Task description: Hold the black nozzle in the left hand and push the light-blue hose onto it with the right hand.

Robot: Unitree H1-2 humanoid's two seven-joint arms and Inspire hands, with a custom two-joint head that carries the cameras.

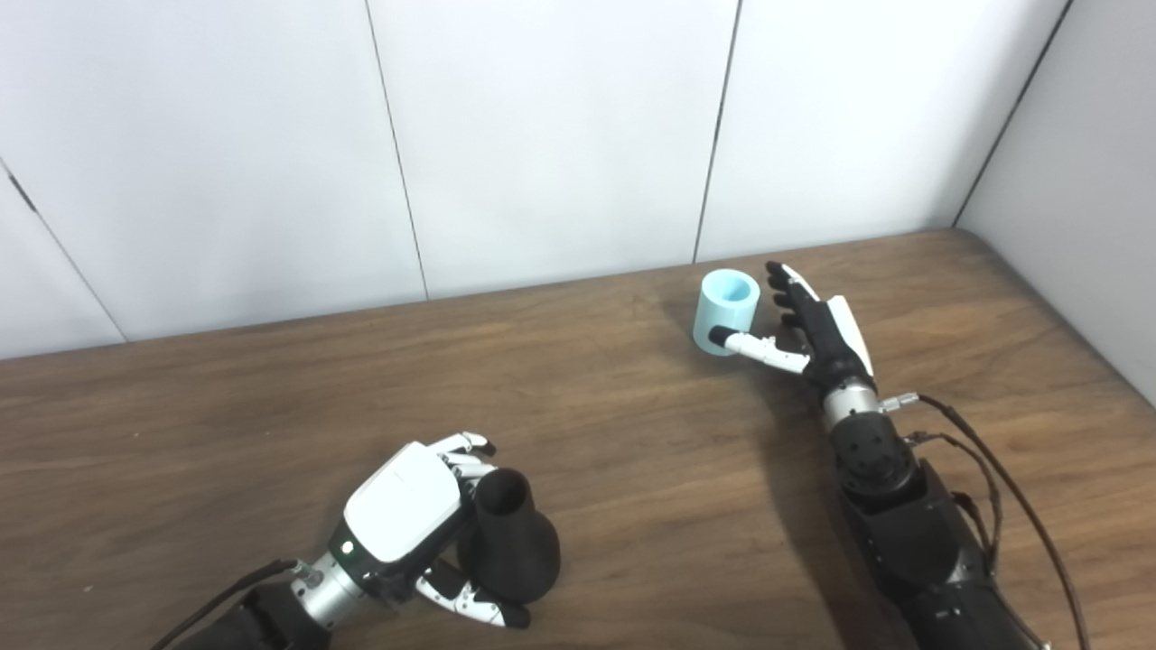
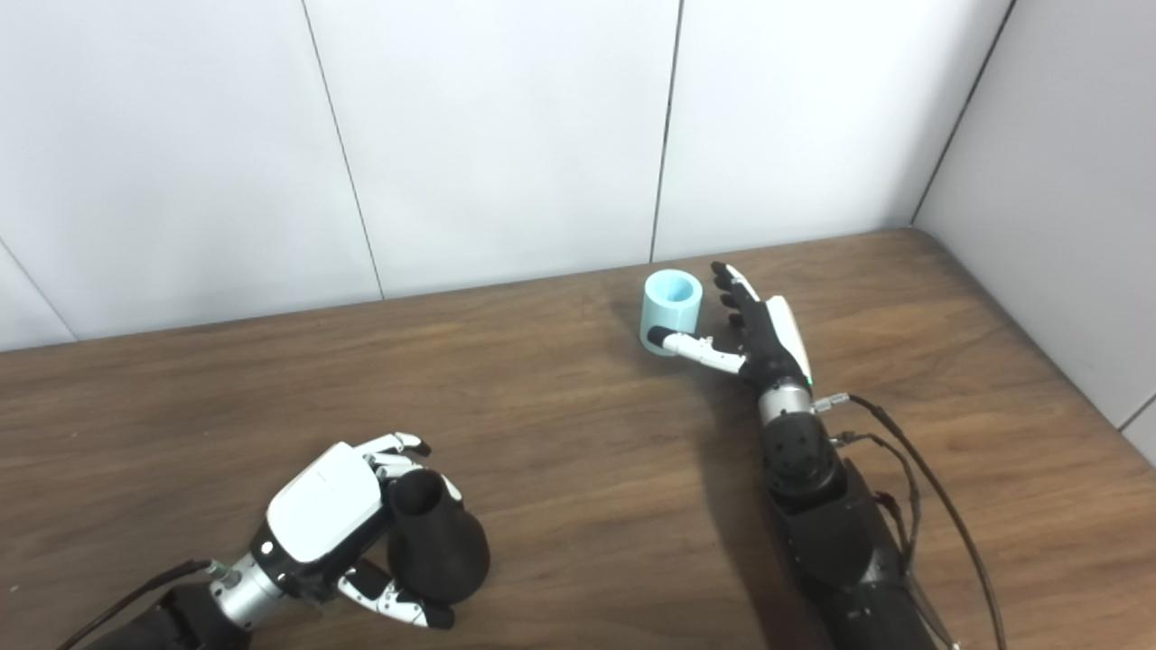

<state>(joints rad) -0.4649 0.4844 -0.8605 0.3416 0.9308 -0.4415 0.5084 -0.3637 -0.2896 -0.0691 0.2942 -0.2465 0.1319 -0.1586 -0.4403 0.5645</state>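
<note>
The black nozzle [image 1: 508, 539] stands upright on the wooden table [image 1: 632, 433], wide base down and narrow mouth up, at the near left. My left hand [image 1: 406, 519] is cupped around it from the left, its fingers [image 1: 465, 449] still spread behind the neck and the thumb low along the base; it looks open. The light-blue hose [image 1: 725, 311], a short open cylinder, stands at the far middle right. My right hand [image 1: 808, 329] is open beside the hose, with its thumb against the hose's near side and its fingers stretched along the right side.
White wall panels [image 1: 542, 135] close off the table's far edge, and another wall [image 1: 1084, 181] runs along its right side. A wide stretch of bare wood lies between the two hands. Cables [image 1: 984, 469] trail along the right forearm.
</note>
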